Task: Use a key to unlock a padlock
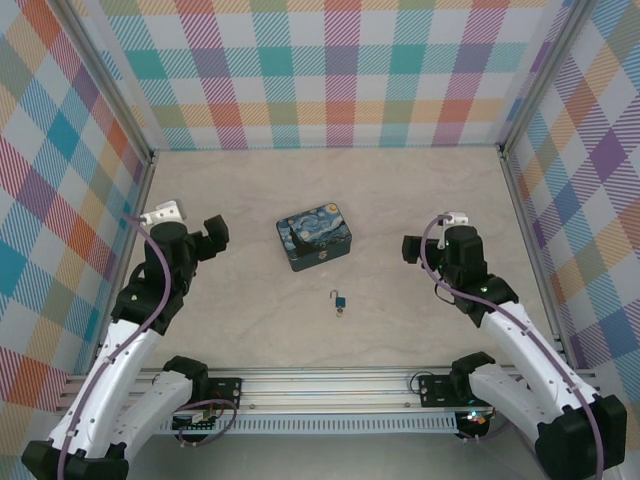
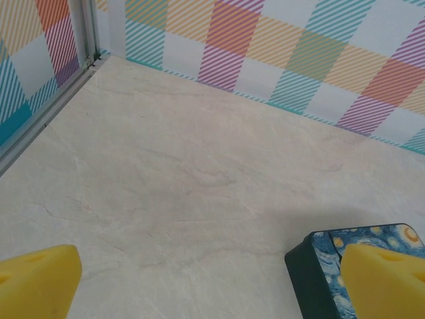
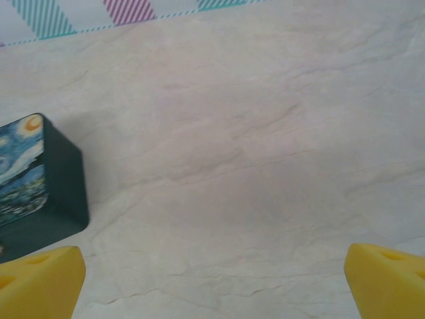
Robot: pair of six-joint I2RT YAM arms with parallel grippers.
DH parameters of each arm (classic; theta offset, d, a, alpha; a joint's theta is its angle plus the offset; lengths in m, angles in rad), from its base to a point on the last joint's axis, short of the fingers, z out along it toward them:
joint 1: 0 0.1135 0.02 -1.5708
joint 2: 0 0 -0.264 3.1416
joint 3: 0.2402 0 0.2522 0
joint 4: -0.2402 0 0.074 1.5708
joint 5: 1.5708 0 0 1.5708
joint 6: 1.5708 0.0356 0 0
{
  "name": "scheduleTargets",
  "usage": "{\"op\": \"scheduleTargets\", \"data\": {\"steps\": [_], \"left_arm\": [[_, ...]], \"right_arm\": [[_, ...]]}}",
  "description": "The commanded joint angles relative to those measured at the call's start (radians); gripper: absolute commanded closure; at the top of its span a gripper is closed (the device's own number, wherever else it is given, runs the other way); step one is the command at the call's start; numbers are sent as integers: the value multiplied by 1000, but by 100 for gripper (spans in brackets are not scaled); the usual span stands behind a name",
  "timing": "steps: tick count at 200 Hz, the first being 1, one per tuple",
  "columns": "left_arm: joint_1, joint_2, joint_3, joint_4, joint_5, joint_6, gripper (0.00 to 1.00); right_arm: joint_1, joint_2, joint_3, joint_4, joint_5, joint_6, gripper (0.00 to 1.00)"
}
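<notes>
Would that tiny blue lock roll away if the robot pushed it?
Probably not. The padlock lies flat on the smooth table, so it would likely slide or spin rather than roll. It looks tiny beside the painted box, so it is probably light and easily knocked away.

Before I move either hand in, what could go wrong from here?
1. The padlock and the grey key by its near end are tiny. The wide-open right hand might nudge them away instead of pinching one.
2. Whether the key is already inserted is too small to tell, so a grab could pull it askew.
3. The Starry Night box sits just behind the padlock, and the open left hand may bump it when it comes across.
</notes>
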Motion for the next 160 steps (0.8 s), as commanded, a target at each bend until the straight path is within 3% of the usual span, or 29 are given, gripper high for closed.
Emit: {"op": "scheduleTargets", "data": {"steps": [1,36,76,160], "left_arm": [[12,-7,-41,105,10,53,0],[12,-21,-135,250,13,133,0],[12,-8,-170,252,17,193,0],[12,13,-208,298,44,204,0]], "right_arm": [[-25,-18,-58,107,88,-117,0],[-110,-5,-191,287,91,-162,0],[-161,43,-321,519,24,-188,0],[-246,388,-331,983,-165,-243,0]]}}
